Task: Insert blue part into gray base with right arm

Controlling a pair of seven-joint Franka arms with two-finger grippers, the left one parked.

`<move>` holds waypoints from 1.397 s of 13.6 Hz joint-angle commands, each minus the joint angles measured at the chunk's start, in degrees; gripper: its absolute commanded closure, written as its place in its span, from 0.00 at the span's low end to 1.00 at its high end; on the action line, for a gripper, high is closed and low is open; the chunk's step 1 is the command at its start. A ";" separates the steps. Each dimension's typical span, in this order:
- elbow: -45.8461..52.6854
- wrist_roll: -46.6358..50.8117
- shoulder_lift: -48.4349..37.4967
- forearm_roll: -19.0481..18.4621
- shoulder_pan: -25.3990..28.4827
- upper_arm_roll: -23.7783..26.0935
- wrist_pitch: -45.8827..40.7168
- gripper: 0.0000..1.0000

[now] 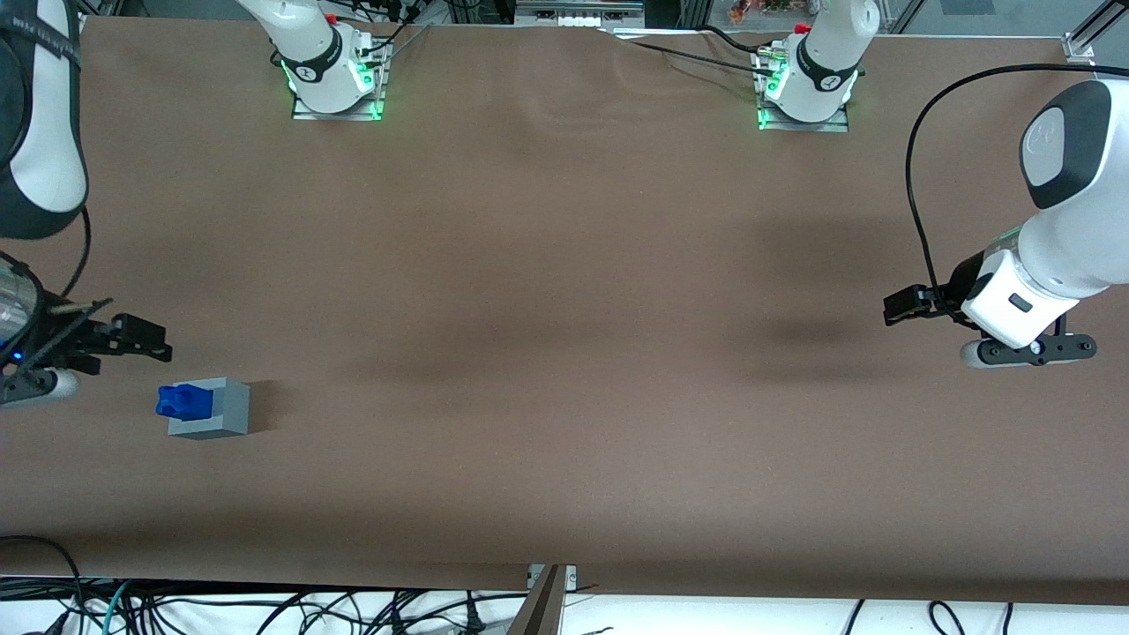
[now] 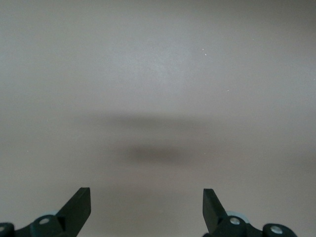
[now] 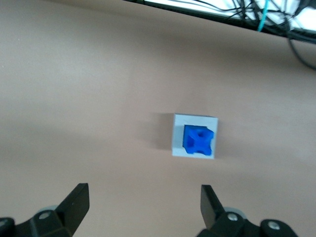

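Observation:
The gray base [image 1: 219, 408] stands on the brown table toward the working arm's end. The blue part [image 1: 180, 400] sits in its top recess and sticks up out of it. In the right wrist view the blue part [image 3: 198, 140] fills the square recess of the gray base [image 3: 177, 136]. My right gripper [image 1: 141, 338] is open and empty, raised above the table, a little farther from the front camera than the base and apart from it. Its two black fingers [image 3: 76, 202] stand wide apart over bare table [image 3: 144, 200].
The brown table cover [image 1: 564, 335] spreads wide. Its front edge [image 1: 353, 582] has tangled cables [image 1: 220, 613] below it. The two arm bases [image 1: 331, 75] stand at the table's back edge. Cables [image 3: 261, 19] also show past the table edge in the right wrist view.

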 commanded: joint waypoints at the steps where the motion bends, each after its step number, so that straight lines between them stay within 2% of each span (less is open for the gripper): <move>1: -2.28 0.05 -6.45 -3.08 0.42 0.15 -5.33 0.00; 4: -10.79 0.75 -13.66 -3.00 0.07 0.15 -5.60 0.00; 8: -16.76 1.10 -16.57 -2.47 -0.19 0.24 -4.83 0.00; 19: -13.09 1.01 -14.56 -2.30 -0.37 -0.29 -5.26 0.00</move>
